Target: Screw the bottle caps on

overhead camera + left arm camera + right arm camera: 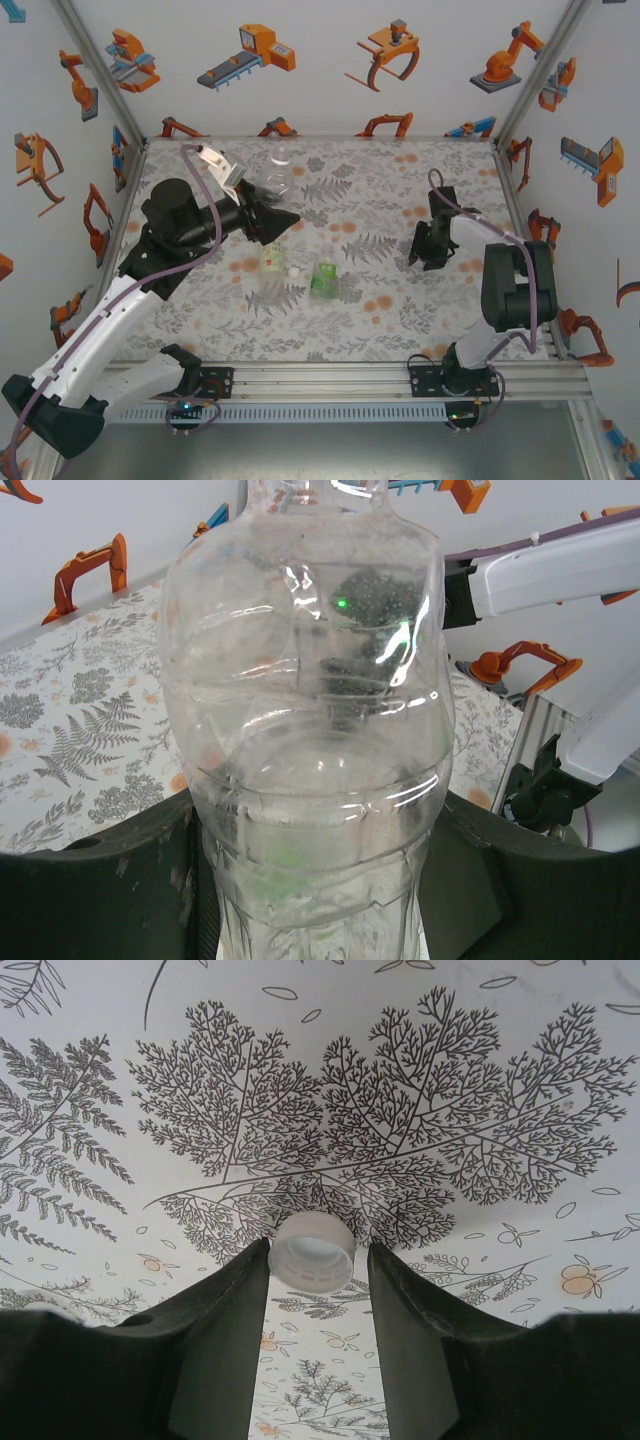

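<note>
L claw (320, 910): clenched on clear bottle (310, 700); dark fingers (100, 880) pressed vs. lower body from both sides.
Clear bottle: unlabelled, see-thru, ribbed low down; shoulder + neck pointing away from L wrist cam, top of neck cut by frame edge.
L arm (150, 270): stretched from near-left corner toward mid-surface, black wrist end over the left-centre area.
R claw (318, 1265): part open round pale cap (312, 1250); cap sits ungripped betw. the 2 fingertips, tip on frame-left touching it, contact on the other side hard to make out.
Cap at R claw: pale, round, hollow side facing R wrist cam, fern print behind it; resting on surface or lifted, can't tell.
R arm (510, 280): bent back over right side, claw end over right half of surface, well apart from the labelled bottles.
Yellow-label bottle (271, 258): on surface near centre, just beside the L arm's black tip, nearer side.
Green-label bottle (323, 278): on surface, near yellow-label bottle, to its right in top view.
Loose cap (295, 271): tiny, white, on surface betw. the 2 labelled bottles.
Surface (400, 320): grey fern + orange flower print.
</note>
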